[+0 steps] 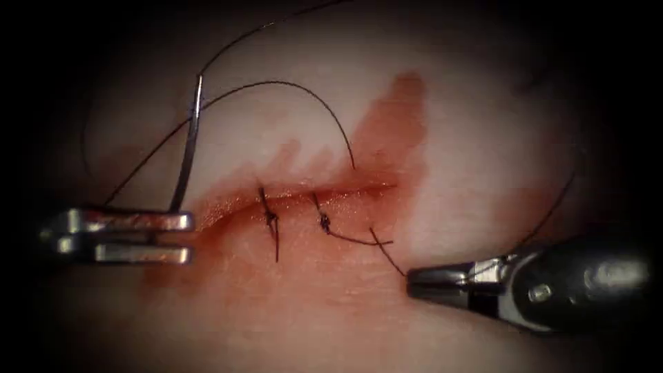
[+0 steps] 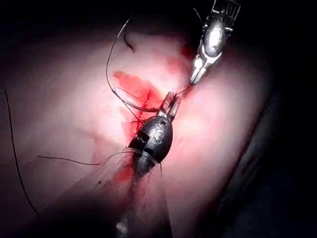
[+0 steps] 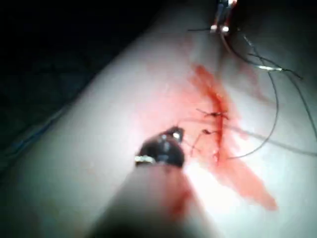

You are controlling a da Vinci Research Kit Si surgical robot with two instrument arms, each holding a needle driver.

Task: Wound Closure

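Nearest the endoscope, the right pincer (image 1: pixel 414 283) lies low on the right side of the cut (image 1: pixel 304 197), its jaws closed on the thread (image 1: pixel 387 255) a short way from the rightmost knot (image 1: pixel 323 221). That strand runs up and left from its tip to the skin right of the knot. A second knot (image 1: pixel 271 217) sits just left of the first, both across the cut, with red fluid (image 1: pixel 387 124) spread over the tissue (image 1: pixel 483 173) around and beyond them.

Farther left, the left pincer (image 1: pixel 186 221) lies level at the cut's left end, jaws clamped on the needle (image 1: pixel 190 145) near its lower end. The needle stands clear of the tissue, its long axis rising nearly upright from the jaws, the far end carrying the thread, which arcs right and comes down above the cut. The left arm is thus the nearer to the needle; the right pincer lies well apart from it, across the knots.
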